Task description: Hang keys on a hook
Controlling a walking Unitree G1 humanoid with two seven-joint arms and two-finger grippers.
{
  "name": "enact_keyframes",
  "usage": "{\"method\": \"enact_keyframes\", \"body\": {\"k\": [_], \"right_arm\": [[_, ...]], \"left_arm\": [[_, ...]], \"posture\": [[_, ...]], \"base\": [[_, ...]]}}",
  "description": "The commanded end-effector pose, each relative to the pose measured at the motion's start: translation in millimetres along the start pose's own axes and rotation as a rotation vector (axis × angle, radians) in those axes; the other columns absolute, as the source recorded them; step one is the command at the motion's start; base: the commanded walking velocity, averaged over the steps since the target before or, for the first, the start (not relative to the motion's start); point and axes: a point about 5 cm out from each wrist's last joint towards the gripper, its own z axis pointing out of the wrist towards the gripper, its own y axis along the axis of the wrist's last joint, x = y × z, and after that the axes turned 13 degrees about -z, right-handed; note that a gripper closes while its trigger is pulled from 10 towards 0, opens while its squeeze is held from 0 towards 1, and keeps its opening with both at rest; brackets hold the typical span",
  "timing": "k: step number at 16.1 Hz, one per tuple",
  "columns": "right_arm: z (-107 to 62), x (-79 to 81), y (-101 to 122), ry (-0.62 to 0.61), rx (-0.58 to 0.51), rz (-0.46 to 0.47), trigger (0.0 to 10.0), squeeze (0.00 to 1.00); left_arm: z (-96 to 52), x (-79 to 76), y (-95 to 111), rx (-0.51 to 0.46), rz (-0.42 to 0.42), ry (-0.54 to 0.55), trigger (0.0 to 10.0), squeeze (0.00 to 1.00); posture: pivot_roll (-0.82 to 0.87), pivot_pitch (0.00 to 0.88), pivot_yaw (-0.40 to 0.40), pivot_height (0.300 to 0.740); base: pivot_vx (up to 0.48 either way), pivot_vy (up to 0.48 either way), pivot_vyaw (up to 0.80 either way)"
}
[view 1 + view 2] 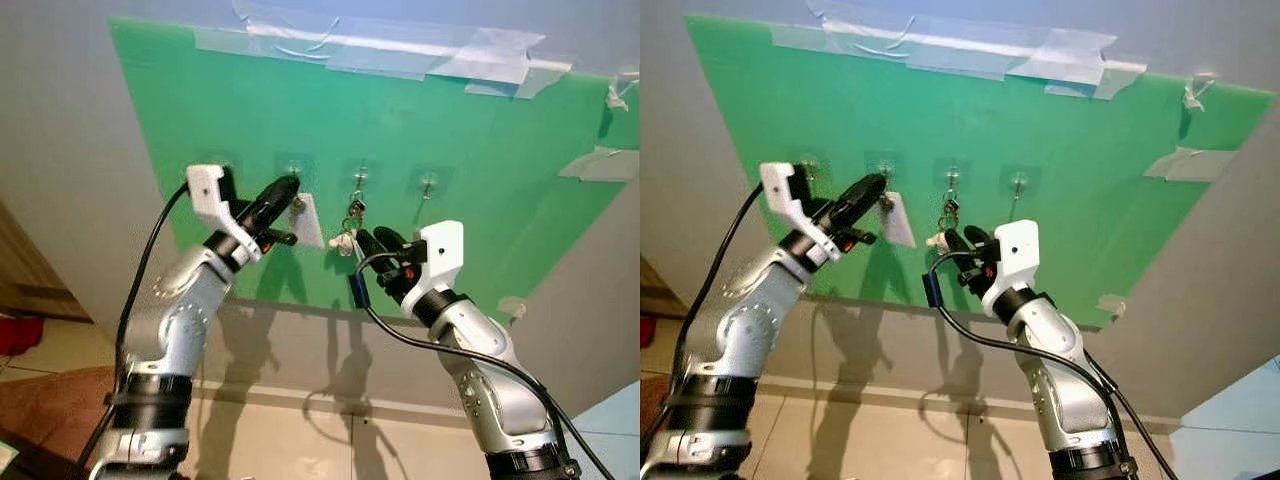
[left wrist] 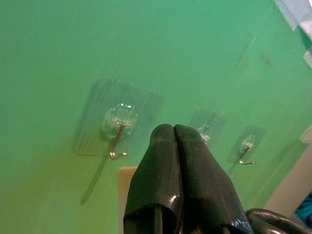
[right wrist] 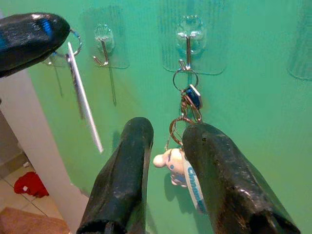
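I see clear tape strips (image 1: 390,45) well above both claws; red cloth (image 3: 30,185) on floor below.

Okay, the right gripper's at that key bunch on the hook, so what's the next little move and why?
Probably draw the right gripper straight back. The key bunch already hangs by its ring on the hook, and the open fingers flank the charm below without clamping it, so backing off should leave it hanging.

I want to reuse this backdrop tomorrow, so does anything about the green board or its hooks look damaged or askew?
The tape along the top of the green board is wrinkled and patchy, with loose scraps lifting near its edge on the robot's right. The four hooks look straight, and the keys hang from one.
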Motion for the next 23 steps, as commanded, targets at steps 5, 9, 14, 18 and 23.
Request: {"method": "enact_keyframes", "body": {"k": [5, 9, 14, 18, 23], "right_arm": [[-3.2, -0.1, 0.9, -0.009, 0.004, -0.007, 10.0, 0.00], [-4.5, -0.4, -0.8, -0.009, 0.008, -0.010, 10.0, 0.00], [-5.9, -0.5, -1.6, -0.007, 0.014, -0.018, 10.0, 0.00], [-6.6, -0.3, -2.3, -0.006, 0.016, -0.021, 10.0, 0.00], [-7.3, 0.3, -3.5, -0.011, 0.021, -0.016, 10.0, 0.00]], "left_arm": [[9.8, 6.0, 5.1, -0.007, 0.046, 0.015, 10.0, 0.00], [14.0, 13.1, 3.3, -0.014, 0.044, 0.033, 10.0, 0.00], [17.3, 18.4, 2.8, -0.036, 0.029, 0.039, 10.0, 0.00], [19.5, 25.1, 1.9, -0.040, 0.017, 0.053, 10.0, 0.00], [15.2, 43.6, -5.6, -0.062, -0.119, 0.135, 10.0, 0.00]], "posture": [[-0.09, 0.000, -0.020, 0.740], [-0.10, 0.000, -0.018, 0.740], [-0.11, 0.000, -0.020, 0.740], [-0.11, 0.000, -0.017, 0.740], [-0.12, 0.000, -0.013, 0.740]], "base": [[0.000, 0.000, 0.00], [0.000, 0.000, 0.00], [0.000, 0.000, 0.00], [0.000, 0.000, 0.00], [0.000, 0.000, 0.00]]}}
